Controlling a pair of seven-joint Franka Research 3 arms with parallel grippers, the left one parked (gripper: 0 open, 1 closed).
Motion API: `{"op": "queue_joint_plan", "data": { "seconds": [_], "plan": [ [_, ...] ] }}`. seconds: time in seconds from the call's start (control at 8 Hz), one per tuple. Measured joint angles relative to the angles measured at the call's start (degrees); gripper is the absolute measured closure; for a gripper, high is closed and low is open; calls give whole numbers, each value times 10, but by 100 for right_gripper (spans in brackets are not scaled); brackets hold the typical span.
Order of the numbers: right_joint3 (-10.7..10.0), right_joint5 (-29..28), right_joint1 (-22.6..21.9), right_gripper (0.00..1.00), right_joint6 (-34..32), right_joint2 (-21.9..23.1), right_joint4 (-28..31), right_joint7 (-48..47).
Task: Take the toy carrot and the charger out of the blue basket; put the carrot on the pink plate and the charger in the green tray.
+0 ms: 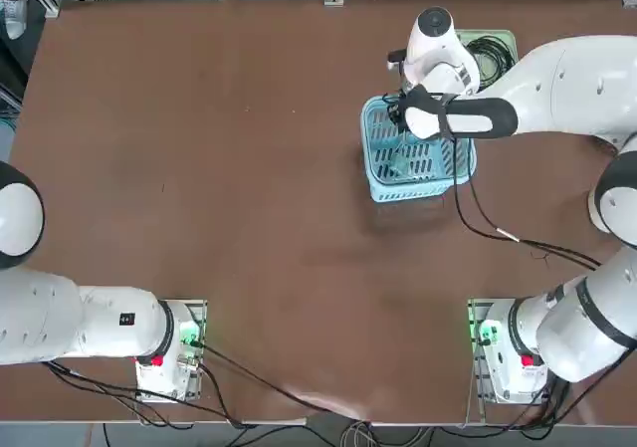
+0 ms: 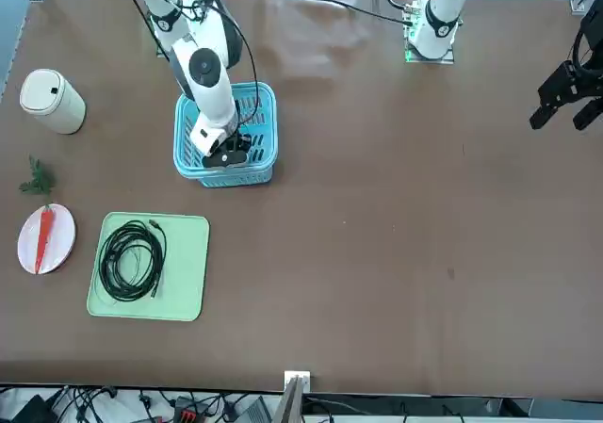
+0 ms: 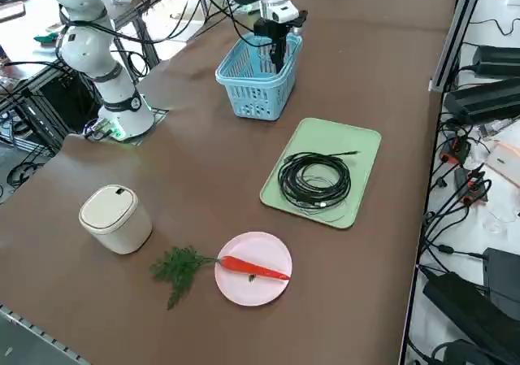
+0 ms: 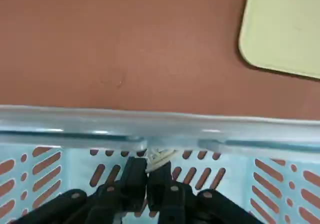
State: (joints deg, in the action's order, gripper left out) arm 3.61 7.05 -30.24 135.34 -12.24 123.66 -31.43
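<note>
My right gripper [image 2: 226,152] is down inside the blue basket [image 2: 226,173], near the wall that faces the green tray. In the wrist view its fingers [image 4: 146,173] are shut together, and a small white piece of the charger [image 4: 159,155] is pinched at their tips just under the basket rim [image 4: 160,121]. The toy carrot [image 3: 252,269] lies across the pink plate [image 3: 252,293], its green tuft [image 3: 179,266] hanging off onto the table. The green tray [image 3: 357,149] lies between plate and basket.
A black coiled cable [image 3: 315,180] fills most of the green tray. A white cylindrical container [image 3: 115,217] stands near the plate. My arm's own cable [image 1: 478,218] trails over the table beside the basket.
</note>
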Motion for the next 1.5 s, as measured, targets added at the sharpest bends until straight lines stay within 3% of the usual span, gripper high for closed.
{"op": "queue_joint_plan", "data": {
  "seconds": [0.5,1.12,1.5],
  "plan": [
    [-1,0,1,94,-124,65,-6,-11],
    [-3,0,10,94,-190,116,-9,-12],
    [-5,0,11,94,-292,133,-70,-12]
  ]
}}
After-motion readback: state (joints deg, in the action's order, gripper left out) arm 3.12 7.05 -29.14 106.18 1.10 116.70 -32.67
